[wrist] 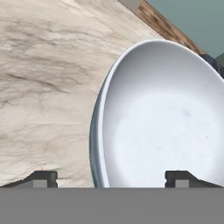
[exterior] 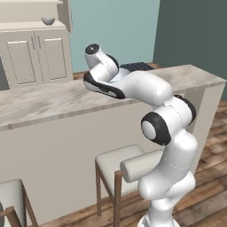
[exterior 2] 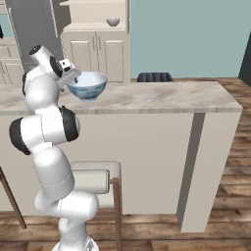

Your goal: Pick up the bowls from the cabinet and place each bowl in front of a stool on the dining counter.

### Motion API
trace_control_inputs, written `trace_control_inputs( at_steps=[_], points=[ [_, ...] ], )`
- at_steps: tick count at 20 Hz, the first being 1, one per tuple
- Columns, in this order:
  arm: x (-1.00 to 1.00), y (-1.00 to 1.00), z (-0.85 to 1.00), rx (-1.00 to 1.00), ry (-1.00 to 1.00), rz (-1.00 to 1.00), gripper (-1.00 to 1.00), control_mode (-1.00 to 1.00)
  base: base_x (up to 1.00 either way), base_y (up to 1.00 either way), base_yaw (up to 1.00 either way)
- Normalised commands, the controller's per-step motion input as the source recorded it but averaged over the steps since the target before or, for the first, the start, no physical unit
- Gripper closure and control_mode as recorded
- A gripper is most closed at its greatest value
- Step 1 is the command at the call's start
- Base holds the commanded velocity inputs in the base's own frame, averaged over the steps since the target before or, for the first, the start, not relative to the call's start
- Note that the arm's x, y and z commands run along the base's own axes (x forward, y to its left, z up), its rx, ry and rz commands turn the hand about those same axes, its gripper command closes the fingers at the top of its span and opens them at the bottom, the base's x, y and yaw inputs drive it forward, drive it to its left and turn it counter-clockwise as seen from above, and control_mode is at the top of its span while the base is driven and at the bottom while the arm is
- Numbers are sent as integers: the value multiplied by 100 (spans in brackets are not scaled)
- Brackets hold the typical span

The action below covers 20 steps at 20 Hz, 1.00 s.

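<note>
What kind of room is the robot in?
Probably a kitchen with a place to eat: a long dining counter with stools tucked under it, a cabinet with a shelf, and a bowl on the counter.

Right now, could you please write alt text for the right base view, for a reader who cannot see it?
A white and blue patterned bowl sits on the beige marbled dining counter, with the white robot arm's gripper at its left rim. A stool stands below the counter beside the arm. Behind, a cream cabinet holds a grey bowl on its open shelf.
</note>
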Motion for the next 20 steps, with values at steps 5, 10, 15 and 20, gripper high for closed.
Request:
trace_control_inputs(
  at_steps=[5, 10, 15, 20],
  points=[
    [-29, -13, 56, 7, -2, -1, -100, -100, 0, 0, 0],
    [-82, -2, 74, 1, -14, -4, -100, -100, 0, 0, 0],
    [-100, -28, 52, 9, -12, -10, -100, -100, 0, 0, 0],
    [-100, -54, 39, 22, -16, -12, -100, -100, 0, 0, 0]
  ],
)
